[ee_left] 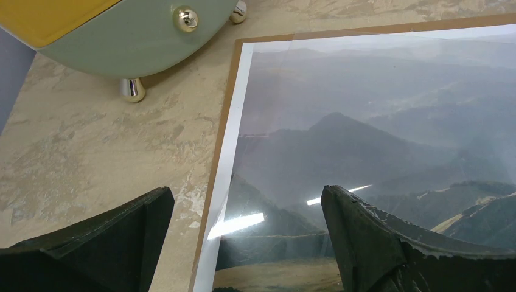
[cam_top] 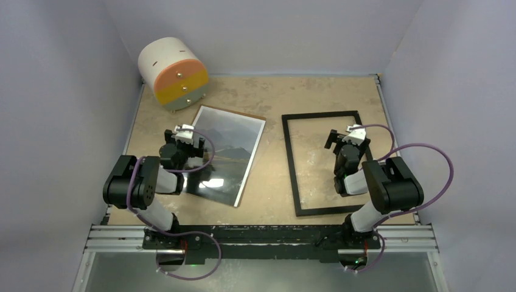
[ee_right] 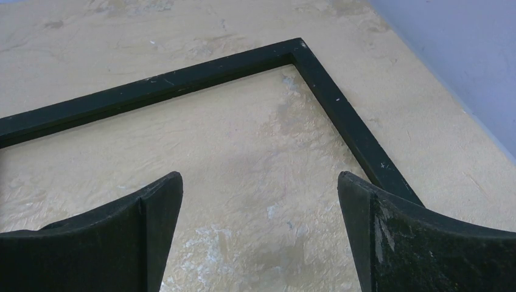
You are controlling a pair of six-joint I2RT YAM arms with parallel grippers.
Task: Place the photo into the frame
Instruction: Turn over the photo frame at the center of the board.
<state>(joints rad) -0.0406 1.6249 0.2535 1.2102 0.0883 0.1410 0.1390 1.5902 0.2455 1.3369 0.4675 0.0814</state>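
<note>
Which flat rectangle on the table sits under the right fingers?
The frame: a thin black border with table showing through. The photo, a grey landscape on a brown board, lies under the left fingers.

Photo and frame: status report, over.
Left gripper open over photo; right gripper open over frame. Photo flat beside frame, not inside. Nothing between them.
</note>
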